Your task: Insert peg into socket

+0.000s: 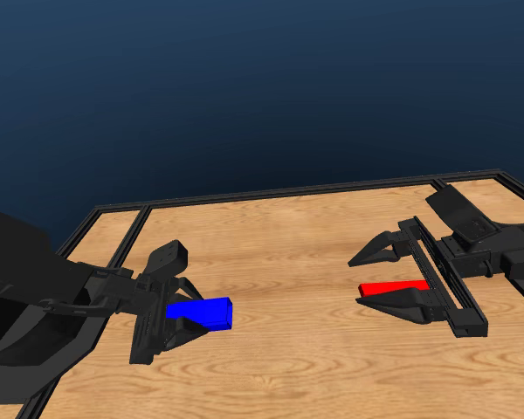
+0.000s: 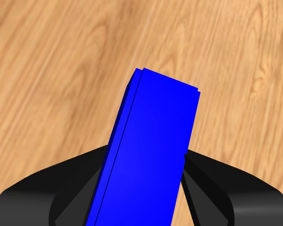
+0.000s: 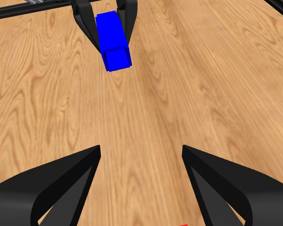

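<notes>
Head view: we see the left gripper (image 1: 182, 316) clamped on the chunky bright-blue hollow socket block (image 1: 201, 313), its free end aimed toward the middle, we judge so the opening faces the other arm. The right gripper (image 1: 377, 278) has its jaws spread wide; the thin matte bright-red peg bar (image 1: 393, 287) lies between them against the near jaw, apparently not gripped. The two grippers are well apart across the light wooden table (image 1: 288, 236), which has a black frame at its edge; behind is a plain dark-blue backdrop.

Left wrist view: the socket (image 2: 148, 150) is pinched between both jaws, sitting tilted over bare wood grain.

Right wrist view: own jaws splayed, only a red sliver of peg (image 3: 183, 225) at the frame edge. Across the table the socket (image 3: 114, 41) shows its square end, held in the left gripper (image 3: 106, 28). We judge the pickup of the peg isn't done yet.
</notes>
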Tool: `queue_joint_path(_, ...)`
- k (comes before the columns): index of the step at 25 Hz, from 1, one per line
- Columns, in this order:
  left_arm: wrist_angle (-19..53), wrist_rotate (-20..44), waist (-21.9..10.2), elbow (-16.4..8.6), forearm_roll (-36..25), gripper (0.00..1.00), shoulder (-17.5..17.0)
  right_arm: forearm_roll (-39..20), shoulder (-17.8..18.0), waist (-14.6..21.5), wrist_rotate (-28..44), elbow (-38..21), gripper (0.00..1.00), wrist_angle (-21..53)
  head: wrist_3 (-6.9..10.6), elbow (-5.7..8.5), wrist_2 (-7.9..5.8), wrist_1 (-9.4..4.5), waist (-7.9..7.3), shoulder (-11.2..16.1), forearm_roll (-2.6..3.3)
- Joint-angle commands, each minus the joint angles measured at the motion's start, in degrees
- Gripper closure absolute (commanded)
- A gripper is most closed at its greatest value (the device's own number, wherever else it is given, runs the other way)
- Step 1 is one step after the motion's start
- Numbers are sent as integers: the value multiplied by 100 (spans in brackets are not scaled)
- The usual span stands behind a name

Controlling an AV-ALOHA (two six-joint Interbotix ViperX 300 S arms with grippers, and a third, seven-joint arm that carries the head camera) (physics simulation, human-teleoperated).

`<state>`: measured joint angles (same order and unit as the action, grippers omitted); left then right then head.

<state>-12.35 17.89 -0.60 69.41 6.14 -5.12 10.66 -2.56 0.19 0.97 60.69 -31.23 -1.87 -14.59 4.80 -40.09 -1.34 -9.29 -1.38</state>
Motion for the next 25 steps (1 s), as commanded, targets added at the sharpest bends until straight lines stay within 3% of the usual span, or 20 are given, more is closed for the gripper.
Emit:
queue_joint_path(1, -77, -2, -138, -37, -18, 100, -234, 175, -58, -340, -207, 150, 0, 676, 202, 52, -214, 68, 47, -101, 63)
queue_joint_path(6, 85, -161, -160, -275, -101, 100, -495, 257, -179, -500, -365, 379, 0, 1024, 595, 14, -534, 110, 179, -177, 181)
queue_joint_path(10, 195, -235, -157, -383, -138, 100, -677, 339, -288, -480, -329, 585, 0, 1115, 752, 4, -721, 92, 249, -213, 245)
queue_joint_path(20, 2, -202, -105, -305, -93, 100, -818, 460, -143, -357, -189, 797, 3, 954, 865, 14, -887, 30, 370, -218, 311)
queue_joint_path(21, 134, -185, -101, -326, -90, 100, -832, 509, -53, -296, -283, 798, 95, 902, 855, 10, -895, 18, 373, -222, 313)
queue_joint_path(22, -31, -159, -105, -245, -67, 100, -882, 494, -81, -287, -339, 722, 100, 938, 840, 4, -898, 1, 373, -232, 314)
queue_joint_path(25, -76, -136, -119, -255, -49, 100, -903, 774, 31, -163, -771, 715, 100, 736, 814, -19, -915, -26, 369, -283, 316)
